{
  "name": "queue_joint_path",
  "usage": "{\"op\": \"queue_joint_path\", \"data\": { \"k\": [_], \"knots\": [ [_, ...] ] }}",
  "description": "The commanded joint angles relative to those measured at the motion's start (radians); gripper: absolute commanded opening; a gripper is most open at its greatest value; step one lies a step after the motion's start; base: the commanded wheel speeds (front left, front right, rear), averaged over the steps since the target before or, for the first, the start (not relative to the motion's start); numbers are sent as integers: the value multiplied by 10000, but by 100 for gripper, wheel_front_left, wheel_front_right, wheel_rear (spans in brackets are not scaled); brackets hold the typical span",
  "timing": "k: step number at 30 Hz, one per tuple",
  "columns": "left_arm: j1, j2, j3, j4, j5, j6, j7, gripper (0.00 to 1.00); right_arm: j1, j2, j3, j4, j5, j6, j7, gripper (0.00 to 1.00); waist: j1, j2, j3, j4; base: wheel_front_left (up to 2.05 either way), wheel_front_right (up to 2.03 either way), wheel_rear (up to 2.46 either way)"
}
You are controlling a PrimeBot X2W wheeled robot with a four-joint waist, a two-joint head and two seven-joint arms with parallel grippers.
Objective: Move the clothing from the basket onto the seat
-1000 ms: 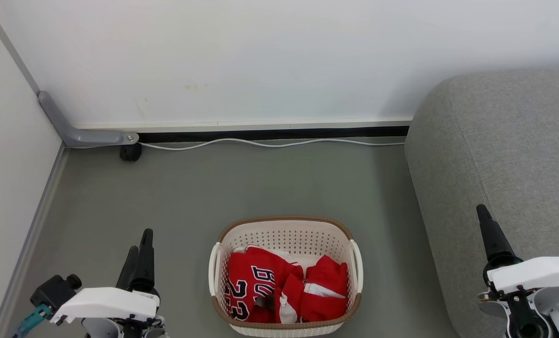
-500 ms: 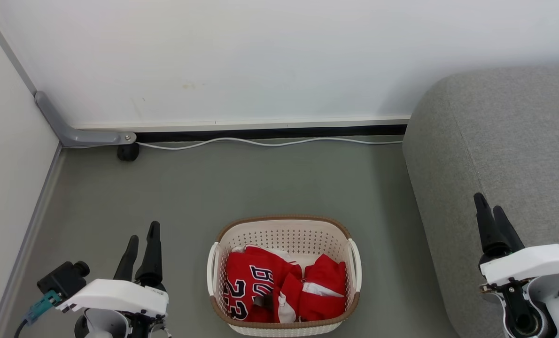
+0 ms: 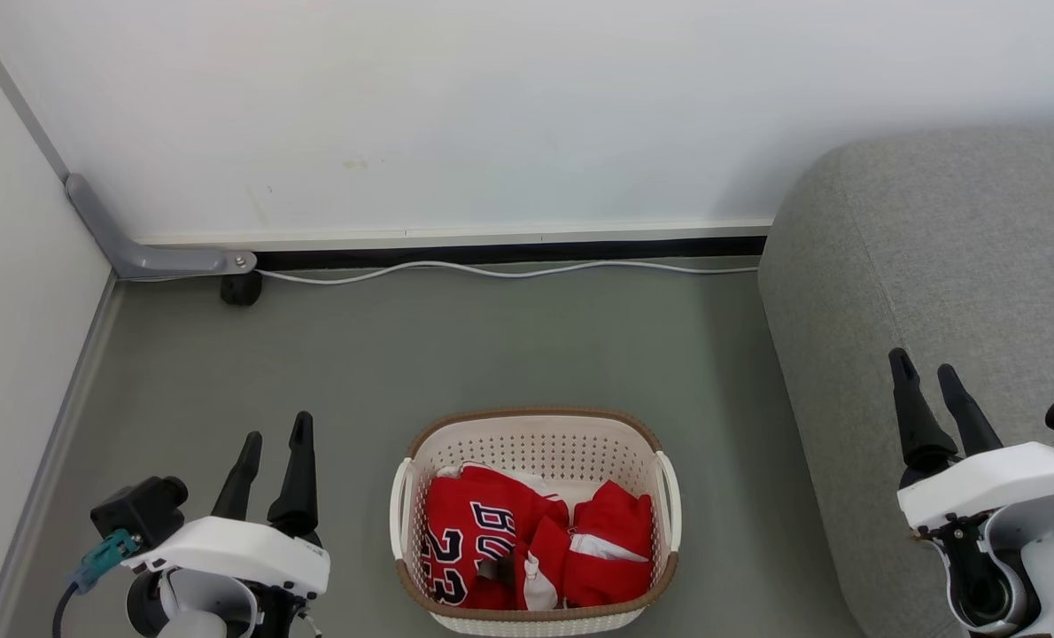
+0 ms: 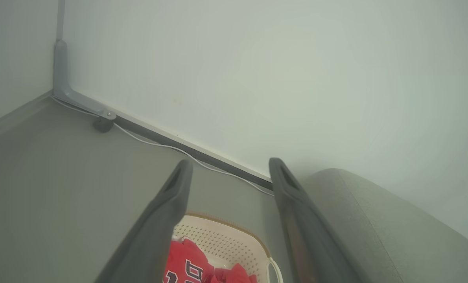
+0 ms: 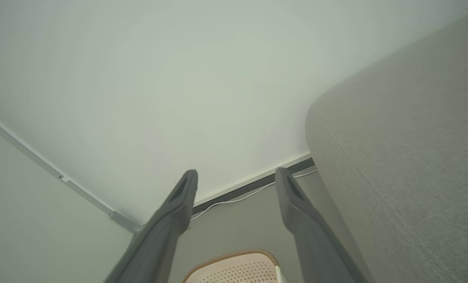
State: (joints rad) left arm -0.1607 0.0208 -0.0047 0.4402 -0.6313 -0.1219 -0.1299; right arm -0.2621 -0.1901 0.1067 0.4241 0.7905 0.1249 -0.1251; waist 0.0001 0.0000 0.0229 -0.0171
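My left gripper (image 3: 276, 427) hangs low to the left of the basket (image 3: 536, 413), fingers spread wide and empty, pointing toward the wall (image 3: 492, 106). My right gripper (image 3: 921, 361) is raised against the front of the seat (image 3: 952, 266), fingers also parted and empty, leaning slightly left. The clothing (image 3: 527, 549) lies crumpled in the basket on the floor (image 3: 492, 346), spread left to right across its near half. The jersey's "23" reads sideways.
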Motion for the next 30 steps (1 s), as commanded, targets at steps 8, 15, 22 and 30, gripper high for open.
{"op": "queue_joint_path", "data": {
  "k": [8, 15, 22, 30],
  "knots": [
    [-778, 194, 86, -64, 1177, 109, -347, 100, -728, -303, 283, -105, -1053, 46, -398, 100, 0, 0, 5, -27, 0, 0, 0],
    [-970, 218, 66, -11, 2106, 143, -582, 100, -982, -442, 405, -59, -1895, 48, -633, 100, 0, 0, 54, -68, 0, 0, 0],
    [-1077, 237, 64, -8, 2797, 159, -759, 100, -1162, -535, 526, -82, -2540, 51, -809, 100, 0, 0, 72, -98, 0, 0, 0],
    [-1297, 261, 67, -86, 3700, 263, -996, 100, -1478, -689, 629, -112, -3392, 54, -1044, 100, 0, 0, 231, -130, 0, 0, 0]
  ]
}}
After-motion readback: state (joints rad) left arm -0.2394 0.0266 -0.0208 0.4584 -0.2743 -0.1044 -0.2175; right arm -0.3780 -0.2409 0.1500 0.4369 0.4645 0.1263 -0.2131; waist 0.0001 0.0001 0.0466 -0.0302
